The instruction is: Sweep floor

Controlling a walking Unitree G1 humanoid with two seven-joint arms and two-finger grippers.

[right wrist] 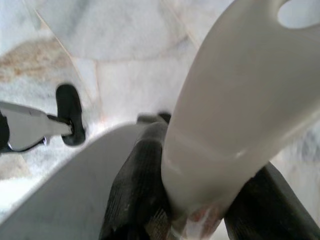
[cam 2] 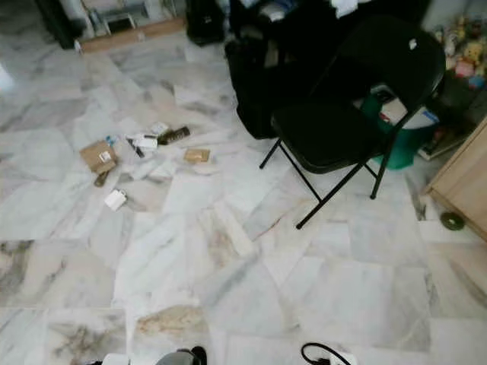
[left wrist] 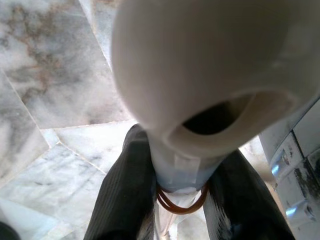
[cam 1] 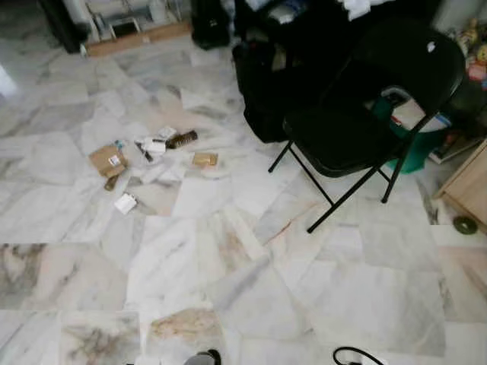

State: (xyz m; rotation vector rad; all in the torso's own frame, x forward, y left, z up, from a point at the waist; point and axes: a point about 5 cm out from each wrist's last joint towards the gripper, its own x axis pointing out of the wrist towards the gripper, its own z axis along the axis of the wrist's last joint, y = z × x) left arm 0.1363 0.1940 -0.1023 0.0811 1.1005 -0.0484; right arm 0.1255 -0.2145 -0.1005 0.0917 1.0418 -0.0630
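Observation:
Litter lies scattered on the marble floor at the left middle: a small cardboard box, a white scrap, a brown bottle, a tan packet and white bits. In the left wrist view my left gripper is shut on a white plastic handle with a hollow end, and orange rubber bands wrap the handle between the fingers. My right gripper is shut on another white handle with a hanging hole. A grey part with a black tip shows beside it over the floor.
A black folding chair stands right of the litter, with black bags behind it. A green bin and a wooden cabinet sit at the far right. A black cable loop shows at the bottom edge.

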